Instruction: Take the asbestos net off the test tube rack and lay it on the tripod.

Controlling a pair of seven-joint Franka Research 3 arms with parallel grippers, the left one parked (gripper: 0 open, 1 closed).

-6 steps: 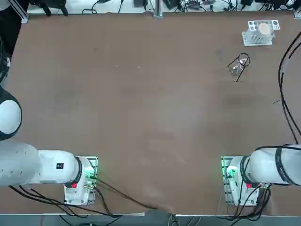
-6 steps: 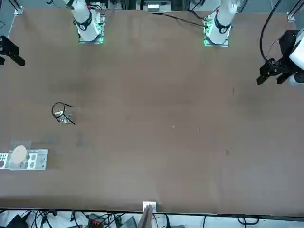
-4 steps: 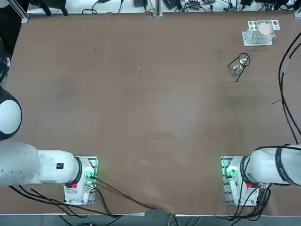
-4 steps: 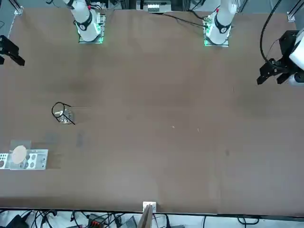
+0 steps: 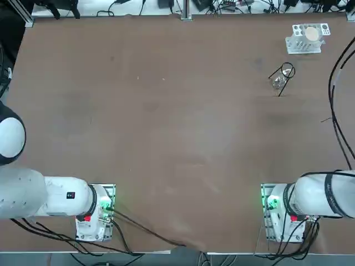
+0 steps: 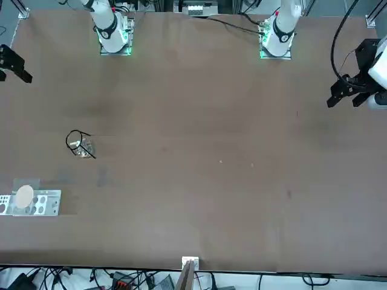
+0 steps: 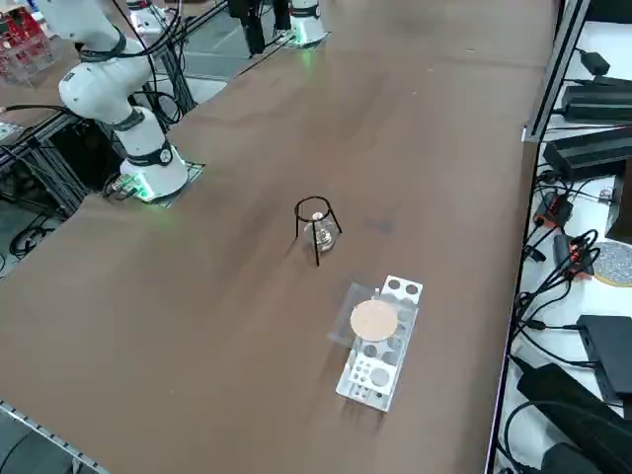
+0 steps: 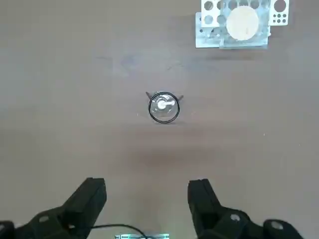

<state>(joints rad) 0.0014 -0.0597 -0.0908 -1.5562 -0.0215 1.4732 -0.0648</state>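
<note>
1. Farthest left in the front view, at the edge above the level of the tripod, is the right claw (image 8: 147, 185); it is released, with its two black fingers spread wide apart; it is well apart from both the net and the rack.
2. Next comes the net (image 6: 25, 196), a thin grey square with a round pale disc at its middle; it lies on the rack, disc facing up, and part of the square juts past the rack's long side that faces the arm bases.
3. Around and beneath it is the rack (image 7: 383, 377), white and rectangular, pierced with round holes; it rests on the table (image 6: 199, 169).
4. Further right is the tripod (image 7: 313, 202), a black wire ring on slender splayed legs; it stands on the table near the rack, nearer the arm bases; a small clear glass piece (image 7: 321, 235) sits beneath the ring, among the legs.
5. Right of the tripod, at the table's far side, is the white base (image 6: 115, 37) of the right arm.
</note>
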